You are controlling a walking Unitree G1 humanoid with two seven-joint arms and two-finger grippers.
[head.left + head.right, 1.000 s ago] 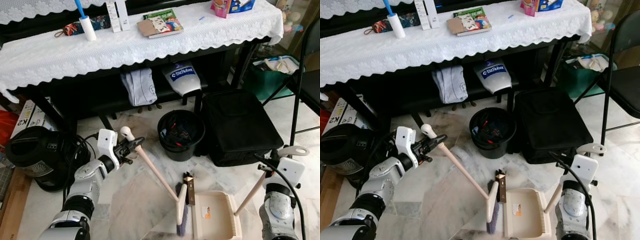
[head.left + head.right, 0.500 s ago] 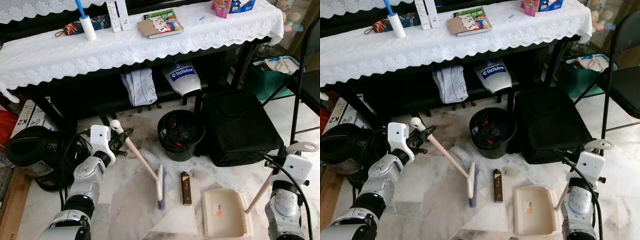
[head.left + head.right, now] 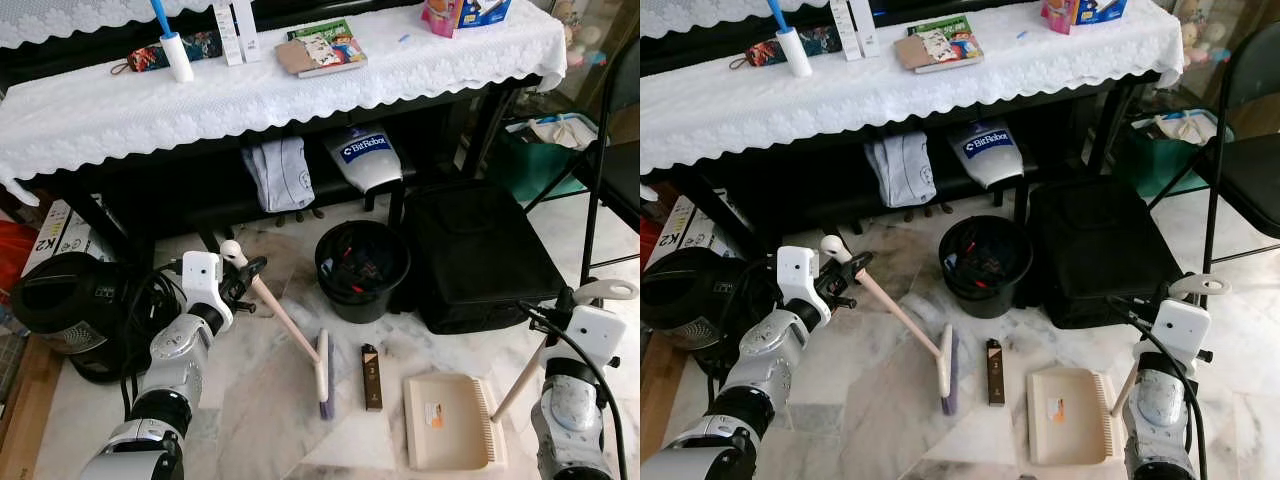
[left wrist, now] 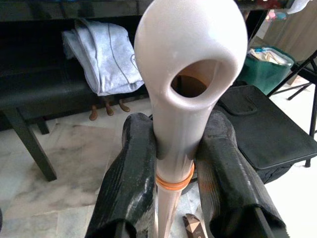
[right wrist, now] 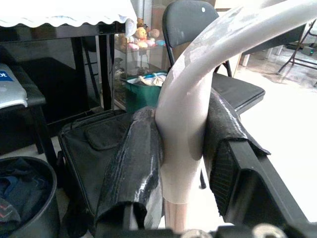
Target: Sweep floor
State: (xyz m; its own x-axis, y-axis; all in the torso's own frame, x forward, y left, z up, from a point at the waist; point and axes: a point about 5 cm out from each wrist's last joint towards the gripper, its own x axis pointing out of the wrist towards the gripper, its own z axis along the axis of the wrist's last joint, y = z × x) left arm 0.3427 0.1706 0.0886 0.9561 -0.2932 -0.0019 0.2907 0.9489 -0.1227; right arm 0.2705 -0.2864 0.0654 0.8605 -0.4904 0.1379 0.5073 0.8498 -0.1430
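The left gripper is clamped on the top of the broom handle; the right gripper is clamped likewise on the upright handle of the dustpan. From the left gripper the handle slants down and away to the broom head, which rests on the floor on the near side of a small dark brown scrap. The dustpan lies flat just past that scrap, towards the right gripper, with its mouth turned to the scrap.

The step in hand looks like the sweep itself: the next move calls for the left gripper to push the broom head across so that the scrap slides into the dustpan, while the right gripper holds the dustpan steady.

Beyond the broom head stands a black bin, with a black bag beside it. Both crowd the far side of the stroke. Farther off is a table under a white cloth.
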